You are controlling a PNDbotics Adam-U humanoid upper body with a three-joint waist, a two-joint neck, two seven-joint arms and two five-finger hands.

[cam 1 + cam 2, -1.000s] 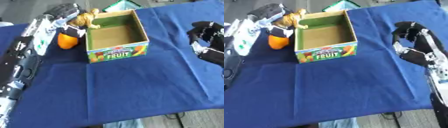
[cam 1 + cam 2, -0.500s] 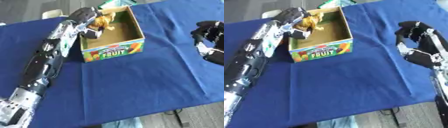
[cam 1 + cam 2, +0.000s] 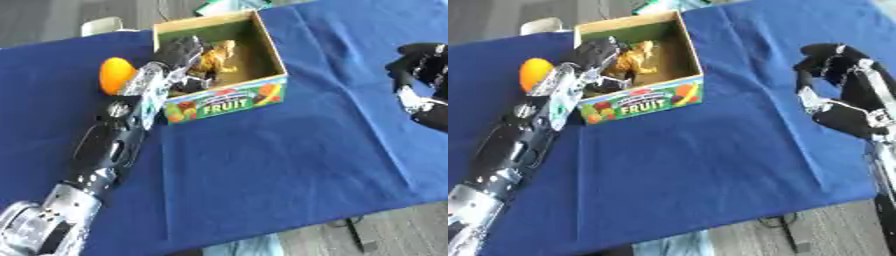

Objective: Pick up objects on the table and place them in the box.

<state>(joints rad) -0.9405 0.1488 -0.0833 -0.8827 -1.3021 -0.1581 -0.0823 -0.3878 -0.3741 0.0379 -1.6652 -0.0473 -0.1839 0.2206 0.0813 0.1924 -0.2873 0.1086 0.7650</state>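
Orange fruit (image 3: 115,75) sits on blue cloth (image 3: 262,165), just left of box (image 3: 262,57). Left hand (image 3: 179,52) reaches over the box wall, fingers curled round a yellow-brown toy (image 3: 216,56) inside. Right hand (image 3: 833,65) hovers far right, fingers curled, empty.

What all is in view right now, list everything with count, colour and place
box: one, cardboard with a FRUIT label, just left of centre on the cloth
toy: one, tan-orange, inside the box at the left hand
orange: one, orange, on the cloth left of the box
cloth: one, blue, covering the table
left hand: one, black, reaching into the box, fingers curled on the toy
right hand: one, black, at the right edge above the cloth, fingers curled, holding nothing
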